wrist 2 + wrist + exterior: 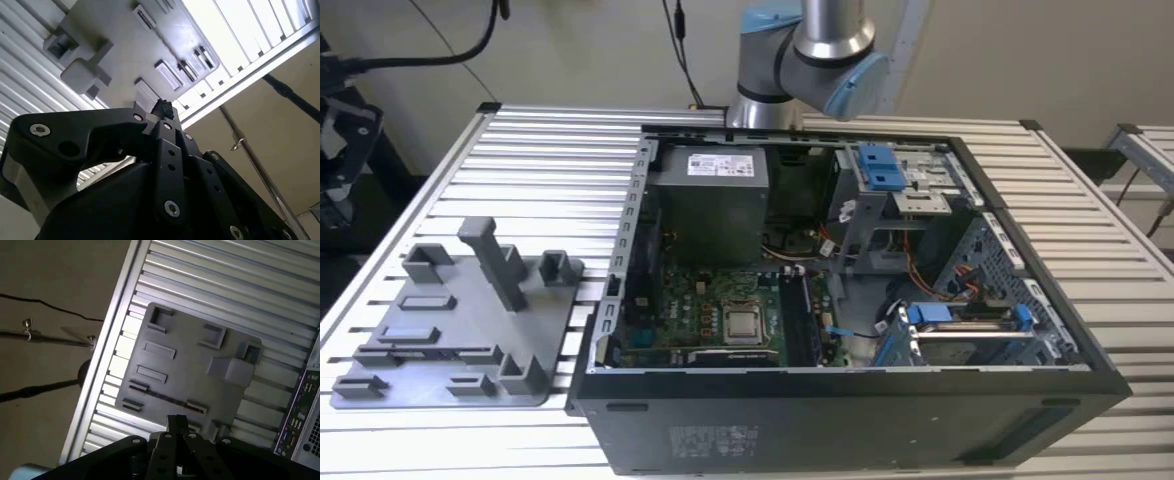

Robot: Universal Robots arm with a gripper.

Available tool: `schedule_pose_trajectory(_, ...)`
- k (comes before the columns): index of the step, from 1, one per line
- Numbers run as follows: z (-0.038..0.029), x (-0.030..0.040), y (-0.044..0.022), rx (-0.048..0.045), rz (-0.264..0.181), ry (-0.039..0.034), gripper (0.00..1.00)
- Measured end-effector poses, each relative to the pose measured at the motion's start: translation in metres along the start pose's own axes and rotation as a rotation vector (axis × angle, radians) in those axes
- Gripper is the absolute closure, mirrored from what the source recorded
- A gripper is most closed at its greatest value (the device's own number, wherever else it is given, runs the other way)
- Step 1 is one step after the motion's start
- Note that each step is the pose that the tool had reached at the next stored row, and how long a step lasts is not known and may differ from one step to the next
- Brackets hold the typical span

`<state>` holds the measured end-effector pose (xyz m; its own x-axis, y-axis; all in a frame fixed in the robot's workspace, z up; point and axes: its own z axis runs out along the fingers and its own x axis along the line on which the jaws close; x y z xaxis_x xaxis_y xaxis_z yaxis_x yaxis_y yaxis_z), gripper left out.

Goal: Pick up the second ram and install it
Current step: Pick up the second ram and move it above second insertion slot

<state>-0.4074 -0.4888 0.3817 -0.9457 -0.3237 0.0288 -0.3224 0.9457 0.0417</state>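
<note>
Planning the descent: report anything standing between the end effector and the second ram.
Nothing visible does. In the first wrist view the end effector hangs above the grey holder plate, with open air down to the second ram edge-on in its slot.

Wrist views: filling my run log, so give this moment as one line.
tool: shut | nearest: grey plastic holder tray | tray on: silver slatted metal table

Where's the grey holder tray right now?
In the exterior view, the grey holder tray lies on the slatted table at the exterior view's left, close beside the open computer case.
</note>
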Motion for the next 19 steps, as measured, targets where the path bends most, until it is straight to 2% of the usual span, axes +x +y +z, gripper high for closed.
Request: schedule_pose_trajectory(19, 0.0000, 0.0001, 0.0001, 0.0159, -0.298, 0.0150, 0.89)
